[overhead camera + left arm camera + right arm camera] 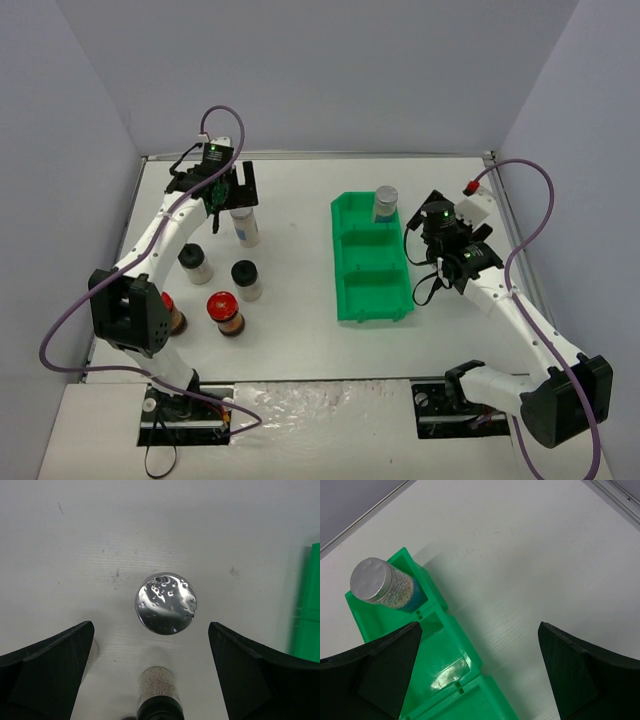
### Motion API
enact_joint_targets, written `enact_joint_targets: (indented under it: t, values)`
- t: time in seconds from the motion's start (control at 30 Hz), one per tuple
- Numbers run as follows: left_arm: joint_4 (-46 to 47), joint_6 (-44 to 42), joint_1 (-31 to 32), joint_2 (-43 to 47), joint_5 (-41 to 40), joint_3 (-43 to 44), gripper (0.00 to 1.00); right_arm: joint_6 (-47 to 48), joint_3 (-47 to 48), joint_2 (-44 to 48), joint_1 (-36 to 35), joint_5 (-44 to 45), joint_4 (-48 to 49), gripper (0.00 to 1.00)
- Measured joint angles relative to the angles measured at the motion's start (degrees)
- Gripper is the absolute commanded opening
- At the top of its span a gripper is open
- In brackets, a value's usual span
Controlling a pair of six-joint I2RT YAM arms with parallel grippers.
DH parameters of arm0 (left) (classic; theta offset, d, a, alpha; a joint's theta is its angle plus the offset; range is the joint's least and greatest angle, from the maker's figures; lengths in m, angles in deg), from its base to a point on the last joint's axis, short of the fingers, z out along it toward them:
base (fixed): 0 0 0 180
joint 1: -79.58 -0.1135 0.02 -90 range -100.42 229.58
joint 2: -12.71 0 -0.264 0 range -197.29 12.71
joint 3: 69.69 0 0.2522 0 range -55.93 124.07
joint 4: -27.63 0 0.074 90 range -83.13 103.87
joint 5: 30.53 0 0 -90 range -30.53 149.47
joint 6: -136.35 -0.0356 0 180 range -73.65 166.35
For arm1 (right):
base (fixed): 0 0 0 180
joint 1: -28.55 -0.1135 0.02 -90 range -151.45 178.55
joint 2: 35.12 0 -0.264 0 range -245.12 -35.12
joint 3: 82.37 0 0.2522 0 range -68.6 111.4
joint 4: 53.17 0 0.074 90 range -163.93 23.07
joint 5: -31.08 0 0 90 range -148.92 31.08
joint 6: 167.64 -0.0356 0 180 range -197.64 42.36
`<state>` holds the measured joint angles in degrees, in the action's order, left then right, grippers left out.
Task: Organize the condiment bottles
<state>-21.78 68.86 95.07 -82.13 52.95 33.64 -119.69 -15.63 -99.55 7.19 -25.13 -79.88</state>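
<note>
My left gripper [151, 625] is released. Its two matte black, wedge-shaped fingers [50, 675] are spread wide on either side of a small cylindrical spice jar with a shiny, dimpled silver lid [165, 603]. There is a clear gap on both sides of the lid, so nothing is grasped. That jar stands upright on the flat white table [300, 330], toward the far left and well to the left of the glossy green plastic three-compartment bin [372, 300].

Nearer to me stands a black-lidded jar with pale speckled contents [195, 262]. A second black-lidded jar [246, 278] is to its right and apart from it. Closer still is a red-lidded jar with dark brown contents [224, 312], its round cap bright and smooth. Another red-lidded jar [170, 312] sits to its left, half hidden behind the left arm [130, 305].

The second silver-lidded jar [372, 580] sits in the far compartment of the bin. Its clear wall shows pale beads above a blue band.

My right gripper [480, 625] is also released and hangs just right of the bin's far end. Its black fingers [585, 675] are wide apart, and nothing is between them but bare table and the bin's thin, moulded green rim.
</note>
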Motion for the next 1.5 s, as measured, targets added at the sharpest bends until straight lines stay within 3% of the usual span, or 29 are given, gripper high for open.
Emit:
enact_joint_targets:
  t: [0.33,0.67,0.77,0.93,1.0,1.1,1.5]
  values:
    - [1.39,1.87,-2.27,-1.77,5.79,-1.37,0.97,-0.17,0.00,-0.15,0.00,-0.45,0.45,1.00]
    - [1.01,1.09,-1.90,-9.44,6.80,-1.26,0.96,-0.26,0.00,-0.15,0.00,-0.56,0.77,1.00]
    - [-0.03,0.33,-1.62,-9.97,6.09,-1.10,0.87,-0.41,0.00,-0.15,0.00,-0.57,0.77,1.00]
    - [-0.63,-1.11,-0.79,-9.97,4.78,-0.06,0.48,-0.62,0.00,-0.32,0.00,-0.61,0.79,1.00]
    - [-1.02,-1.77,-0.19,-9.97,4.12,0.46,0.42,-0.65,0.00,-0.50,0.00,-0.61,0.81,1.00]
    - [-2.29,-2.37,0.75,-10.21,3.03,1.10,0.00,-0.83,0.00,-0.86,0.00,-0.64,0.83,1.00]
    - [-5.22,-5.64,6.86,-11.90,-1.48,6.25,0.00,-1.26,0.00,-1.05,0.00,-0.65,1.21,1.00]
